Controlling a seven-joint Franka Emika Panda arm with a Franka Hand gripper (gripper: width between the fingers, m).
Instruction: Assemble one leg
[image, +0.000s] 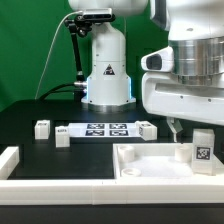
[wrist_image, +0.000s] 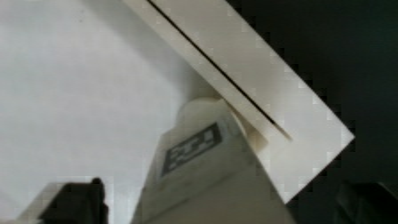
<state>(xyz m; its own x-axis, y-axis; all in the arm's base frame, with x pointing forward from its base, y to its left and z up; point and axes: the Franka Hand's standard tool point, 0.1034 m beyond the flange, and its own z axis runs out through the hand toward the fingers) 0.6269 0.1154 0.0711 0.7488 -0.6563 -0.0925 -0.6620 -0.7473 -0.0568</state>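
Note:
The leg (image: 203, 150), a small white block with a square tag, stands upright in the corner of the large white tray piece (image: 150, 172) at the exterior view's right. My gripper (image: 192, 128) hangs straight over it. In the wrist view the leg (wrist_image: 210, 160) rises between the two dark fingers (wrist_image: 71, 200), with a sliver of gap on each side, so the jaws stand open around it. The tray's raised rim (wrist_image: 267, 80) runs beside the leg. Three more legs lie on the black table: (image: 41, 128), (image: 62, 135), (image: 147, 128).
The marker board (image: 105, 129) lies flat behind the tray, in front of the robot base (image: 107, 70). A white L-shaped rail (image: 10, 160) runs along the table's front, at the exterior view's left. A green backdrop stands behind.

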